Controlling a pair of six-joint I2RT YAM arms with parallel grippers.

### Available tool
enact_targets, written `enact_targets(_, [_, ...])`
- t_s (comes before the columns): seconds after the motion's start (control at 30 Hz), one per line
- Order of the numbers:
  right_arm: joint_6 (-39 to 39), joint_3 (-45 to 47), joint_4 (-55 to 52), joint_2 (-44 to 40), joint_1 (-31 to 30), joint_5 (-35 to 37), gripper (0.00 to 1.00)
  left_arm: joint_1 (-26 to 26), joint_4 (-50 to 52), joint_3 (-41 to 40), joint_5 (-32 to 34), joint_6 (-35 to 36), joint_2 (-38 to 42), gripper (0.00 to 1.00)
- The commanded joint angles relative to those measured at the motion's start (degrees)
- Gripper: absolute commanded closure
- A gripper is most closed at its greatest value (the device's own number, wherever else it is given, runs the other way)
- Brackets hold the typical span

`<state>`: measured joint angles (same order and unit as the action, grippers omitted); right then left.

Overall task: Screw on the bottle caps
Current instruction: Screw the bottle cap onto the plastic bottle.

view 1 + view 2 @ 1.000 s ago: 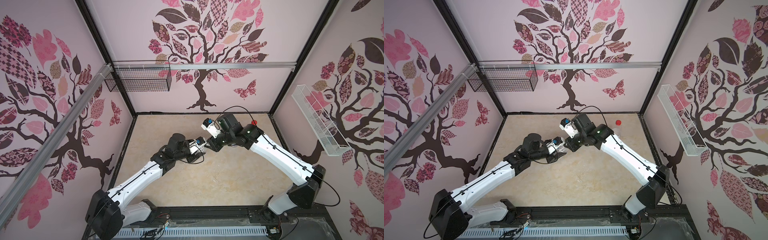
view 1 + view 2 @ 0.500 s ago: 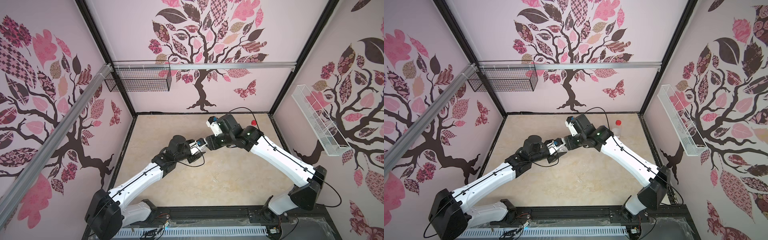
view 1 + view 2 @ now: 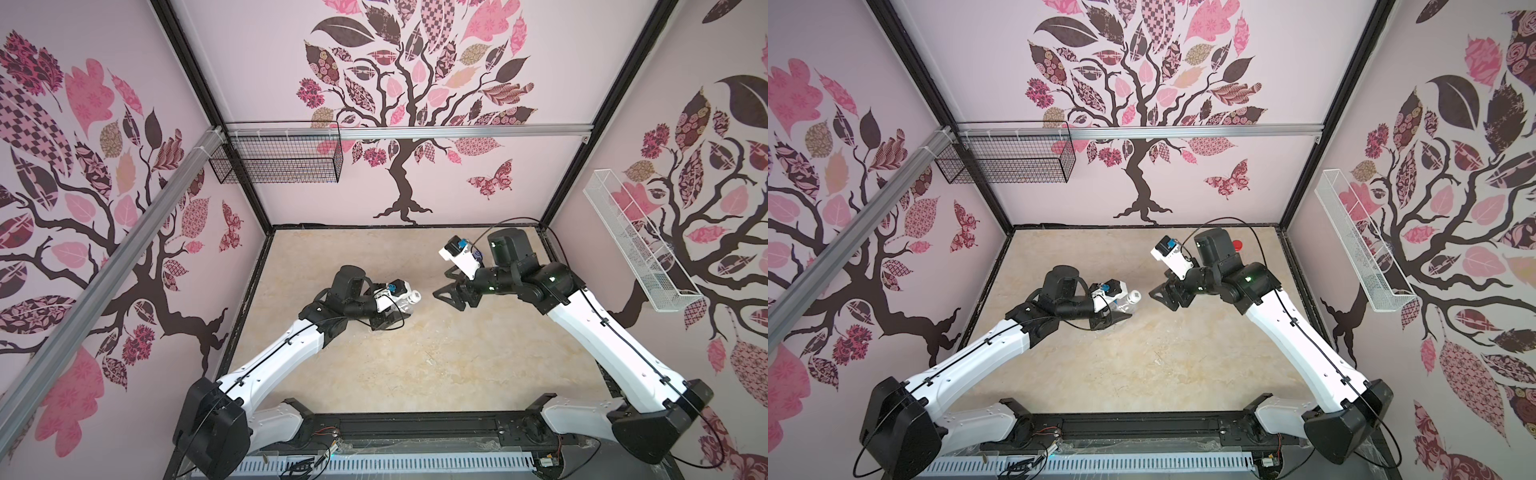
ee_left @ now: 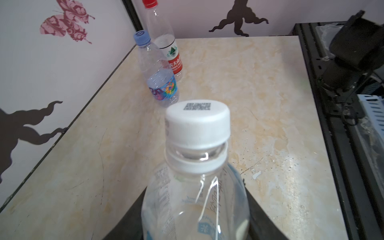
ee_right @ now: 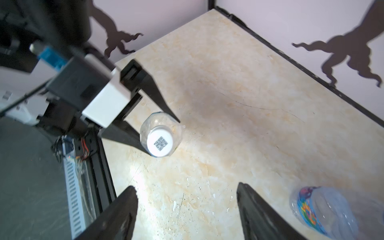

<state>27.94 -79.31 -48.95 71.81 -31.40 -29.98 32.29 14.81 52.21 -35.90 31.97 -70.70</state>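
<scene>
While the left hand clamps the clear bottle by its body, up above the desk, the right hand hangs wide open, empty, nearby. Light, thin, dentable plastic, I'd guess; take the white cap on its neck by the side wall, gently.

Right end effector off white cap

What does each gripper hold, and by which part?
The left gripper holds the white-capped bottle by its body; the right gripper is open and holds nothing.
</scene>
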Motion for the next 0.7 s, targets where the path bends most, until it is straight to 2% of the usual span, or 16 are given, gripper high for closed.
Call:
enact_targets(0.0, [18.65, -0.15, -0.37, 0.56, -0.33, -9.41, 0.23, -0.04, 4.88, 3.44, -9.88, 3.23, -1.79, 0.65])
enact_targets(0.13, [25.36, -2.89, -2.60, 3.14, -0.39, -13.40, 0.24, 0.01, 10.76, 7.20, -12.88, 6.93, -3.93, 0.64])
enact_targets(0.33, [31.72, -7.14, -8.18, 6.16, -0.47, -18.57, 0.38, 0.04, 11.98, 8.15, -12.87, 8.07, -4.26, 0.64])
enact_targets(0.67, [34.39, -5.99, -8.52, 7.42, -2.60, -15.08, 0.41, -0.03, 10.78, 8.09, -13.99, 7.23, -4.24, 0.64])
